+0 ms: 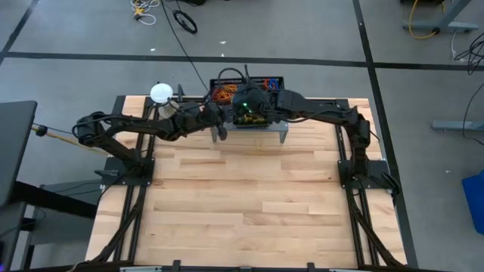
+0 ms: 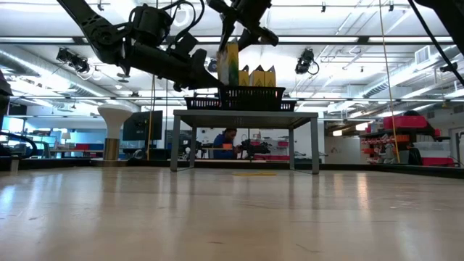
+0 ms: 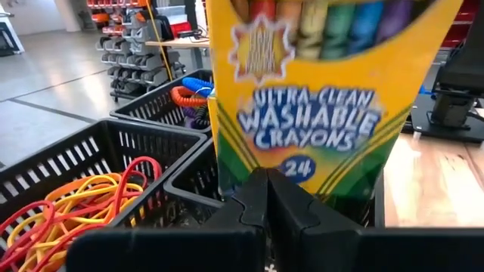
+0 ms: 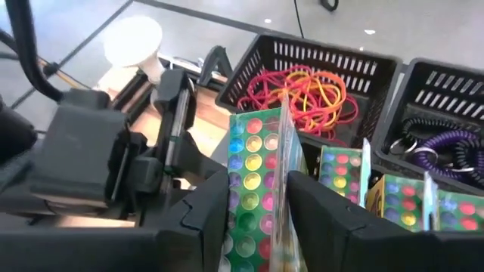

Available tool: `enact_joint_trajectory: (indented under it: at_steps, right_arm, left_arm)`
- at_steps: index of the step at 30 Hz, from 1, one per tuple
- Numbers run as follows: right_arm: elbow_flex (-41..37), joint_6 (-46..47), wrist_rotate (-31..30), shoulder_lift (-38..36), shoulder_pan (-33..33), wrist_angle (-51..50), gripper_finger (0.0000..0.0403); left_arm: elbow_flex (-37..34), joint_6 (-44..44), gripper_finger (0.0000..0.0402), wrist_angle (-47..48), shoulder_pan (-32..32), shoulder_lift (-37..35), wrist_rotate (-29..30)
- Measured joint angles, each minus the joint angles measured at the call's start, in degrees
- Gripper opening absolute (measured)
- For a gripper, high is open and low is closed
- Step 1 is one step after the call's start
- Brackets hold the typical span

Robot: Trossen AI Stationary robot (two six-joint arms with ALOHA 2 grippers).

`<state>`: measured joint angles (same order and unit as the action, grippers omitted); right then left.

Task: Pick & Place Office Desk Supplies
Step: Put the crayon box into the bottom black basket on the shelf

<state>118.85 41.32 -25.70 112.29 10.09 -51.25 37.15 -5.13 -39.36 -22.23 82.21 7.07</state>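
Right gripper (image 4: pixel 257 208), jaws clamped on a yellow-green card crayon box (image 4: pixel 261 151), holds it upright above the black mesh trays (image 4: pixel 333 57) on the grey shelf (image 2: pixel 245 114). Left gripper (image 3: pixel 265 204), fingers together, waits beside. Other boxes and rubber-band loops (image 4: pixel 302 94) already binned; release remains.

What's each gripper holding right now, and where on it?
The right gripper pinches a crayon box by its two broad faces near the top, over the black trays. The left gripper is shut and empty, facing that box.
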Motion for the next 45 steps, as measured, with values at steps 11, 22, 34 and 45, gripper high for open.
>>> enact_joint_trajectory:
  at_steps: [11,22,34,45]
  right_arm:
    - [0.0,-0.02,-2.24,-0.72,-0.07,-0.33,0.0208]
    - [0.02,-6.6,-2.37,-3.84,-0.59,-3.15,0.0198]
    - [-2.16,-31.45,1.27,-2.64,-7.44,-11.67,0.002]
    - [-15.36,-42.53,-7.61,-2.51,-7.91,-0.27,0.001]
  left_arm:
    - [0.0,0.21,0.0007,-0.45,-0.05,0.04,0.2]
    - [-0.02,-1.5,0.0007,1.75,0.04,-1.62,0.22]
    - [-0.04,-6.03,0.0007,17.89,1.28,-13.29,-4.13]
    - [-7.42,-4.07,0.0006,11.24,1.89,-19.94,-4.8]
